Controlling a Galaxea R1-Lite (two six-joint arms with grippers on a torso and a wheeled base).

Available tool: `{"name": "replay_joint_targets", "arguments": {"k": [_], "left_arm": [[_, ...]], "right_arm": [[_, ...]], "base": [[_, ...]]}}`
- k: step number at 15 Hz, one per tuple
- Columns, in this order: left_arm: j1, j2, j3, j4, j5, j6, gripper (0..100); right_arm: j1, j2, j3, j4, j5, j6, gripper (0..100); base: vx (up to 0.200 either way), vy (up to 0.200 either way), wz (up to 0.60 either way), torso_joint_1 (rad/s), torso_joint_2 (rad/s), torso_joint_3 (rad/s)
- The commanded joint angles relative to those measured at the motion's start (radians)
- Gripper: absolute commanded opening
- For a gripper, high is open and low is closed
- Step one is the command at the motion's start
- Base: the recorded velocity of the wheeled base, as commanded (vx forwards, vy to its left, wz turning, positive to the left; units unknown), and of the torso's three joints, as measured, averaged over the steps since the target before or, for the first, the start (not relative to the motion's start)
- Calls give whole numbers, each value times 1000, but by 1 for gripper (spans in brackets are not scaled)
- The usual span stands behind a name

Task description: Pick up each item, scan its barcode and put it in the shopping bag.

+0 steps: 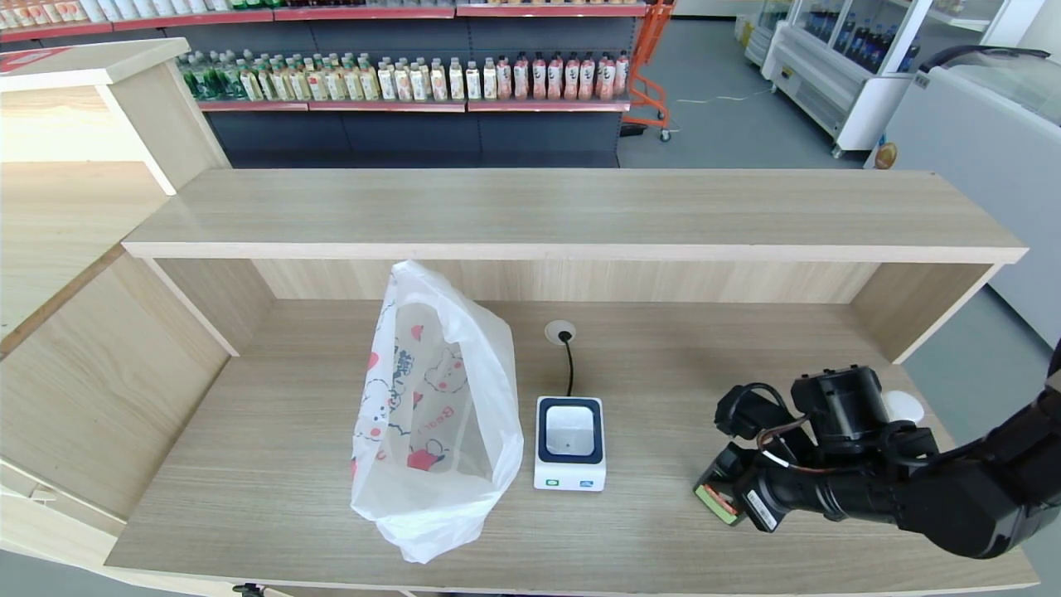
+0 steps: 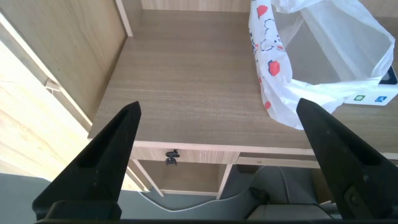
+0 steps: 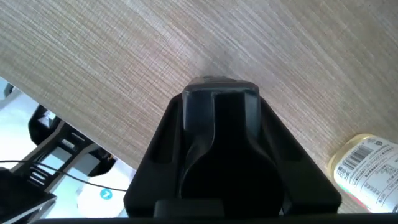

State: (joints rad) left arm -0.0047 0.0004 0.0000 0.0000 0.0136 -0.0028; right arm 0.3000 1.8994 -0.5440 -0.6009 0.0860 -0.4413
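A white plastic shopping bag (image 1: 431, 414) with cartoon prints stands open on the wooden counter (image 1: 663, 531), left of the white barcode scanner (image 1: 569, 444). My right gripper (image 1: 719, 491) hangs low over the counter to the right of the scanner; its fingers (image 3: 217, 93) are partly closed with something dark between them. A wide can with a barcode label (image 3: 367, 168) stands on the wood near it. A white round object (image 1: 903, 406) shows partly behind the right arm. My left gripper (image 2: 217, 106) is open, off the counter's front left edge, with the bag (image 2: 311, 56) ahead of it.
The scanner's black cable (image 1: 569, 365) runs back to a hole in the counter. A raised shelf (image 1: 572, 215) overhangs the back, and wooden side walls (image 1: 108, 381) close the left and right. Bare wood lies left of the bag and in front of the scanner.
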Motion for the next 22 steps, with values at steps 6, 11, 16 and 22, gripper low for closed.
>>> {"name": "replay_joint_targets", "arguments": {"k": [6, 11, 16, 22], "left_arm": [[0, 0, 0, 0, 0, 0, 100], [0, 0, 0, 0, 0, 0, 100], [0, 0, 0, 0, 0, 0, 100], [0, 0, 0, 0, 0, 0, 100]], "right_arm": [[-45, -31, 85, -77, 0, 7, 0], [-51, -149, 70, -215, -6, 127, 0], [-85, -525, 193, -226, -3, -33, 0], [-82, -577, 205, -320, 304, -660, 0]], "base": [[0, 0, 0, 0, 0, 0], [0, 0, 0, 0, 0, 0], [0, 0, 0, 0, 0, 0], [0, 0, 0, 0, 0, 0]]}}
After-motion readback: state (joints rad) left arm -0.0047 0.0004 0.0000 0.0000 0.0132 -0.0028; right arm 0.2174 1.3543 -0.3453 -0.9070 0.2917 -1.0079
